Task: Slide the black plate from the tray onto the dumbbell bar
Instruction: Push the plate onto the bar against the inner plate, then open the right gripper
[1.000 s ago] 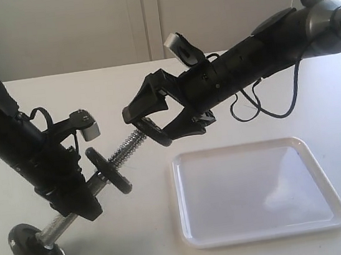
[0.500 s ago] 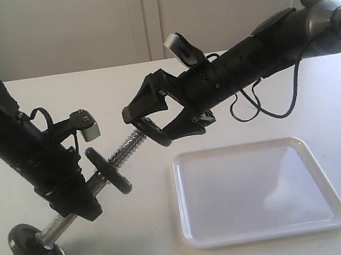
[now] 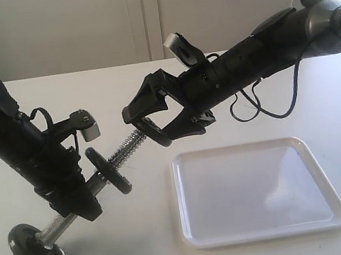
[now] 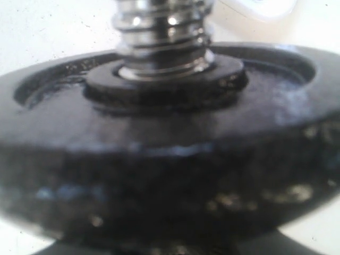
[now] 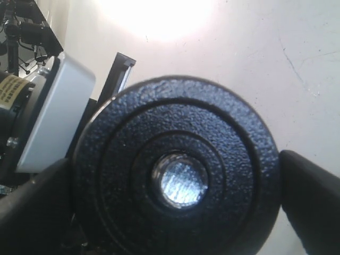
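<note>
White tray (image 3: 257, 191) lies flat on the table (image 3: 121, 84), front right. Front left, a second black disc (image 3: 39, 250) sits low on the tilted dumbbell bar (image 3: 128, 147). Left gripper (image 3: 78, 201) is clamped around the bar mid-length. Just above it, the black plate (image 3: 108, 169) is threaded on the bar. Farthest back, right gripper (image 3: 139, 125) is at the bar's threaded tip, jaws spread wide, holding another black plate.
</note>
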Available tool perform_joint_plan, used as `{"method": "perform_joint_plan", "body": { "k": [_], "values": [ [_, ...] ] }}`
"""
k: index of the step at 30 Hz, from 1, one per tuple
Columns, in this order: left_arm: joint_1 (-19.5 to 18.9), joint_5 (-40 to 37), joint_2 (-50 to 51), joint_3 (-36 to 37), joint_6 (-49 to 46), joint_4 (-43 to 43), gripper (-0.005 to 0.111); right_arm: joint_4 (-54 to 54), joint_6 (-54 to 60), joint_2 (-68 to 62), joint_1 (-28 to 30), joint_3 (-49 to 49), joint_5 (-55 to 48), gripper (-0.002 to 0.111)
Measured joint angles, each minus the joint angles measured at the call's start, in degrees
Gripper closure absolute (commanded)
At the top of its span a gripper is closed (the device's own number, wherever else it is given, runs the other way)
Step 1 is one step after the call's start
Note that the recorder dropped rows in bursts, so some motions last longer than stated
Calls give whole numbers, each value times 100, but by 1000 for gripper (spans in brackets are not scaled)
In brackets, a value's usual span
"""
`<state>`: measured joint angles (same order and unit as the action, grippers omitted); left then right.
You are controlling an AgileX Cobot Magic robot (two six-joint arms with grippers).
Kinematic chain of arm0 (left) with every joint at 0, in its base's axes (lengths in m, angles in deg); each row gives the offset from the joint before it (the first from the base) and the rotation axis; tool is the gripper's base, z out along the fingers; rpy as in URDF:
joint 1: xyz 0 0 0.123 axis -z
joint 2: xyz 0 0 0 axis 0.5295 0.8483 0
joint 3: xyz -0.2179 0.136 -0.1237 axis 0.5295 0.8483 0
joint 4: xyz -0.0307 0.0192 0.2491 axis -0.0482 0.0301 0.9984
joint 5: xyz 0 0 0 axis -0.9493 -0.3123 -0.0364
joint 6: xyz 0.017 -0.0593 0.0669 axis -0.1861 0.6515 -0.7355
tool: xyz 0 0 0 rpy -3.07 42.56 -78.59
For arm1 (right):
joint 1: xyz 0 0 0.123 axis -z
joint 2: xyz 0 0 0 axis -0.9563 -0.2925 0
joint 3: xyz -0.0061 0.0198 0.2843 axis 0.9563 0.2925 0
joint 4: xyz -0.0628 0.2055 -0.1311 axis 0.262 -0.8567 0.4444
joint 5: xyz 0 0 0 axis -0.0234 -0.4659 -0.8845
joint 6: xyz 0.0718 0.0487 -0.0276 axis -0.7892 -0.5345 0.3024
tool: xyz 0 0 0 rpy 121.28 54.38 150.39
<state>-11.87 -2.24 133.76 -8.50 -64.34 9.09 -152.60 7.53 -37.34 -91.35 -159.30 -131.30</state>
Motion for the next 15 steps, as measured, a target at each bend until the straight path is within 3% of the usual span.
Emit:
{"method": "perform_joint_plan", "body": {
  "k": [15],
  "values": [
    [146, -129, 0, 0, -419, -266, 107, -533, 56, -24, -118, -13, -72, 14]
  ]
}}
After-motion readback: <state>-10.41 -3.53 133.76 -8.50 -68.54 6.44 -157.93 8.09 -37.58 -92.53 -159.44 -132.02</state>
